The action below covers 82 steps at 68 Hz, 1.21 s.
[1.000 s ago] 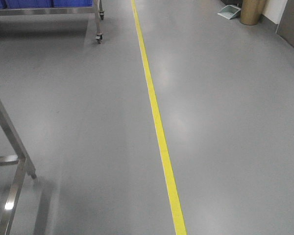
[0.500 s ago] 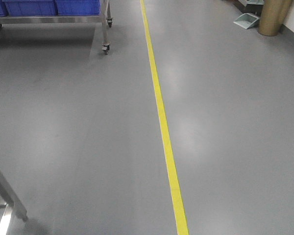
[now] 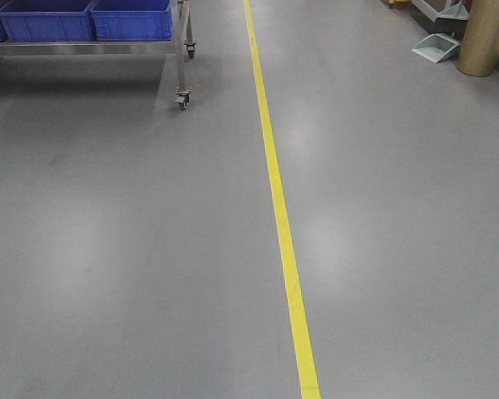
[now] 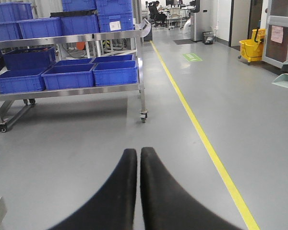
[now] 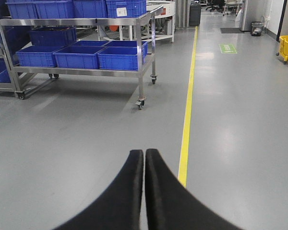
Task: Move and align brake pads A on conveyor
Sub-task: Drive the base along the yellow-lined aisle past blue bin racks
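Observation:
The brake pads A and the conveyor are out of view in every frame. My left gripper [image 4: 138,151] is shut with nothing between its black fingers, held above grey floor. My right gripper [image 5: 144,153] is likewise shut and holds nothing, just left of the yellow floor line [image 5: 186,115]. Neither gripper shows in the front view.
A steel wheeled rack [image 4: 142,67] with several blue bins [image 4: 115,73] stands ahead on the left; its caster [image 3: 182,100] shows in the front view. A yellow line [image 3: 281,224] runs down the floor. A dustpan [image 3: 437,46] and a tan cylinder [image 3: 486,37] sit far right. A yellow mop bucket [image 4: 252,49].
The front view has shifted: the steel frame leg at lower left has slid out of sight. The rack with blue bins and the dustpan have come further into view.

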{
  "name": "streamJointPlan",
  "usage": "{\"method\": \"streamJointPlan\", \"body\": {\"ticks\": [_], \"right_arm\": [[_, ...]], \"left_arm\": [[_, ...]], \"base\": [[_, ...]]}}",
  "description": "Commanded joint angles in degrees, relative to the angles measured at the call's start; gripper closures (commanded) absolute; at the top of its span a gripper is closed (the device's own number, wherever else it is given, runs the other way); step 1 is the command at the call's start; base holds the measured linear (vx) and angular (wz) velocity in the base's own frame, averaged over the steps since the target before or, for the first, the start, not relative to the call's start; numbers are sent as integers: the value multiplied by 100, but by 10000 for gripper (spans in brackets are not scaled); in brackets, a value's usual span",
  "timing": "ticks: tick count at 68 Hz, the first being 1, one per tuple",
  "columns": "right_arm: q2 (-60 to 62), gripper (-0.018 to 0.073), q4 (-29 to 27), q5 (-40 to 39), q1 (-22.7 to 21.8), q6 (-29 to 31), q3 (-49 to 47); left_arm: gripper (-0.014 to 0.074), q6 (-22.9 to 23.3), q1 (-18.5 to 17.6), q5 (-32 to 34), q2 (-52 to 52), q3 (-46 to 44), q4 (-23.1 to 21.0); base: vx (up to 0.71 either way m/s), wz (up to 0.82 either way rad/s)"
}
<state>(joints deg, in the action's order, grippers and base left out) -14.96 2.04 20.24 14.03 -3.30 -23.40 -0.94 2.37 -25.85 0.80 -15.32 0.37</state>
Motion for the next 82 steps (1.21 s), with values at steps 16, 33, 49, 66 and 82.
{"method": "streamJointPlan", "body": {"ticks": [16,33,49,66,82], "right_arm": [[-60,565,22,-438,-25,16,-151],[-60,565,22,-438,-25,11,-151],[-60,565,22,-438,-25,11,-151],[-60,565,22,-438,-25,11,-151],[-60,565,22,-438,-25,11,-151]], "left_arm": [[603,26,-10,427,66,-132,-37],[603,26,-10,427,66,-132,-37],[603,26,-10,427,66,-132,-37],[603,26,-10,427,66,-132,-37],[603,26,-10,421,66,-132,-37]], "base": [[40,5],[34,6],[28,5],[22,14],[17,49]]}}
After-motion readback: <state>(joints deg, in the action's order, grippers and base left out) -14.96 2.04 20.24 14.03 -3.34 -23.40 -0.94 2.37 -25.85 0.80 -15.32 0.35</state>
